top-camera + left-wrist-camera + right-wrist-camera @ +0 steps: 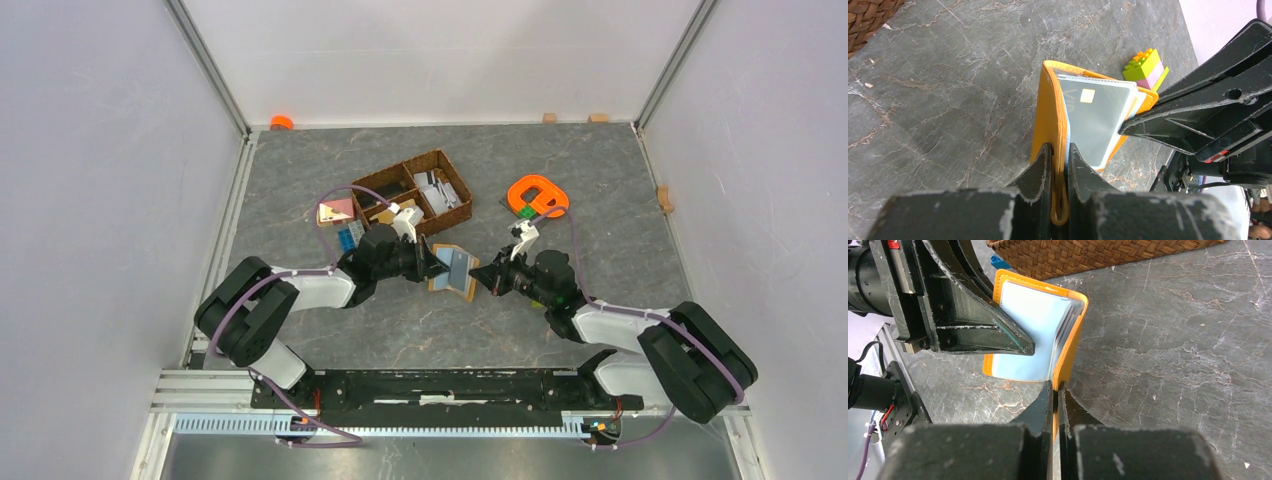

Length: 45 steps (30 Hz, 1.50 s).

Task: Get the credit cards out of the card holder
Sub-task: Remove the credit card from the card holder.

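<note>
Lab cell: white walls (95,190), aluminium framing (212,68)

Grey marbled table (600,290) here. Toward its far-left part sits a brown wicker basket (458,183), split into compartments, with grey and white flat pieces in the right-hand one. Off the basket's left end there's a pink-and-cream piece (335,211), with a small blue block (350,238) just beside it. To the right of the basket, an orange plastic ring (522,186), and near it a small green block; well in front of the ring, by the right arm, a lime-and-pink toy brick (1143,67) with orange studs. At the far-left corner, a small orange object (282,122), too small to name. Two wooden blocks (549,117) sit along the far edge, and a third (665,198) by the right edge.
</note>
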{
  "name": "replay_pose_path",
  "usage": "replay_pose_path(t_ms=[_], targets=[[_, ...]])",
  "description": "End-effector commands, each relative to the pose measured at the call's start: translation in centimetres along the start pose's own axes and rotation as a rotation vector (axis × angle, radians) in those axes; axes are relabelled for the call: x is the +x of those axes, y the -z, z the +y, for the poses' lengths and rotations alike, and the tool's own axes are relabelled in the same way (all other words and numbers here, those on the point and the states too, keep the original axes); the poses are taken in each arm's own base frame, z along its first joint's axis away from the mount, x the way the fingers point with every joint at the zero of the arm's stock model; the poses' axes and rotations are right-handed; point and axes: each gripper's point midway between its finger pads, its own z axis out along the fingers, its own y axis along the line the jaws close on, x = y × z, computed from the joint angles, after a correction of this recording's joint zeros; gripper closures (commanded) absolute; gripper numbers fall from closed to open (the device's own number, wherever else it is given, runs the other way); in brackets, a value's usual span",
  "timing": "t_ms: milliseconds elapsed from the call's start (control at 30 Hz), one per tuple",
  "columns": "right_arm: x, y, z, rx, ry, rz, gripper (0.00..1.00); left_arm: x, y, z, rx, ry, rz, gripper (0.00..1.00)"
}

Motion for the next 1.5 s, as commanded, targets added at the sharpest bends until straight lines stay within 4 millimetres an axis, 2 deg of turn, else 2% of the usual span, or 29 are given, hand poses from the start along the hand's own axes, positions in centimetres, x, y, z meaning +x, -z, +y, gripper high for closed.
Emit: replay_pose_path(t_ms=[0, 300, 467, 633, 767, 1033, 1167, 1233, 1267, 1333, 1467], targets=[[-1.8, -0.8, 2.4, -0.106, 0.037, -0.040, 0.99, -2.2, -0.4, -3.3, 0.144, -0.001, -0.050, 0.98], [-1.3, -1.3, 2.7, -0.104, 0.065, -0.015, 0.99, -1.9, -0.6, -4.1, 0.178, -0.011, -0.035, 0.98], [-0.7, -1.7, 1.0, -0.013, 0.063, 0.021, 0.95, -1.8, -0.5, -4.8, 0.197, -0.025, -0.035, 0.98], [-0.1, -2.1, 0.7, -0.005, 0.053, 0.053, 0.84, -1.6, -0.6, -5.0, 0.202, -0.028, -0.028, 0.98], [-0.1, -2.1, 0.8, -0.011, 0.050, 0.055, 0.71, -1.6, -0.7, -5.0, 0.200, -0.028, -0.028, 0.98], [-0.3, -1.8, 1.7, -0.058, 0.042, 0.037, 0.57, -1.6, -0.7, -4.9, 0.193, -0.022, -0.025, 0.98], [-0.2, -1.9, 1.9, -0.069, 0.040, 0.040, 0.45, -1.7, -0.7, -5.1, 0.200, -0.019, -0.024, 0.98], [-0.1, -1.9, 1.8, -0.064, 0.037, 0.044, 0.44, -1.6, -0.6, -5.2, 0.210, -0.019, -0.022, 0.98], [-0.1, -2.0, 1.8, -0.063, 0.036, 0.048, 0.46, -1.6, -0.6, -5.4, 0.218, -0.017, -0.020, 0.96], [0.2, -2.1, 1.4, -0.046, 0.031, 0.060, 0.56, -1.7, -0.4, -5.8, 0.235, -0.015, -0.020, 0.89], [0.7, -2.4, 0.5, -0.001, 0.011, 0.087, 0.77, -1.6, 0.2, -6.8, 0.290, -0.023, -0.022, 0.69]])
